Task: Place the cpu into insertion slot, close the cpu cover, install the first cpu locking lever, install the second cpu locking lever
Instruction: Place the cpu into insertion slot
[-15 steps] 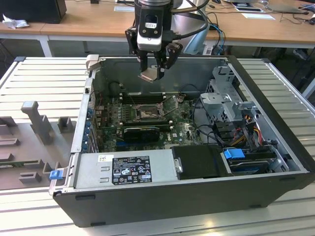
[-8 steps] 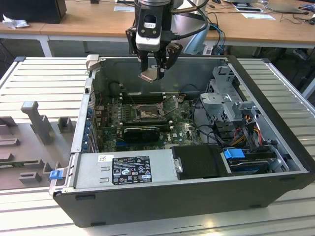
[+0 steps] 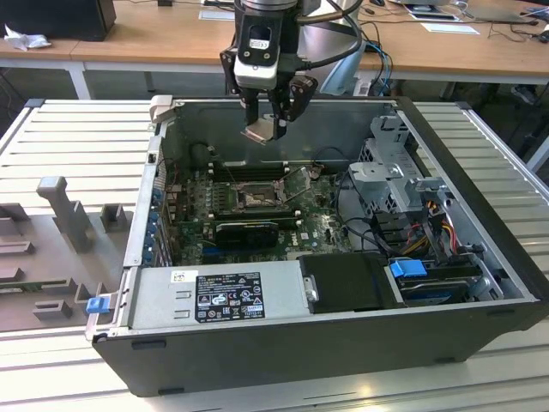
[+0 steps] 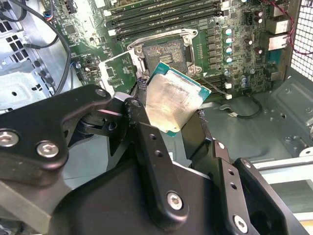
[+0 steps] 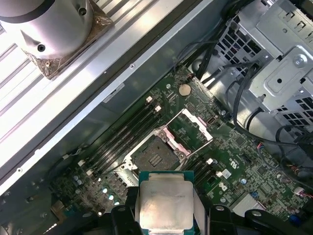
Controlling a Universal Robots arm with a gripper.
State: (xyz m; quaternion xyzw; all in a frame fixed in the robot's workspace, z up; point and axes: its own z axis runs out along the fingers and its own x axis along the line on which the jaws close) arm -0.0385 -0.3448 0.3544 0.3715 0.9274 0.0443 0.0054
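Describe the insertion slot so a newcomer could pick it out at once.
Look inside the open computer case, at the green motherboard on its floor. Near the board's middle sits the insertion slot, a square socket with a silver metal frame. Unlike the long narrow memory slots and the long black card flanking it, it is square, its cpu cover flipped open.

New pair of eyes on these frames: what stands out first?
The gripper holds the cpu, its pale face up, above the open case. Below it, the insertion slot sits empty, with the cpu cover flipped open beside it.
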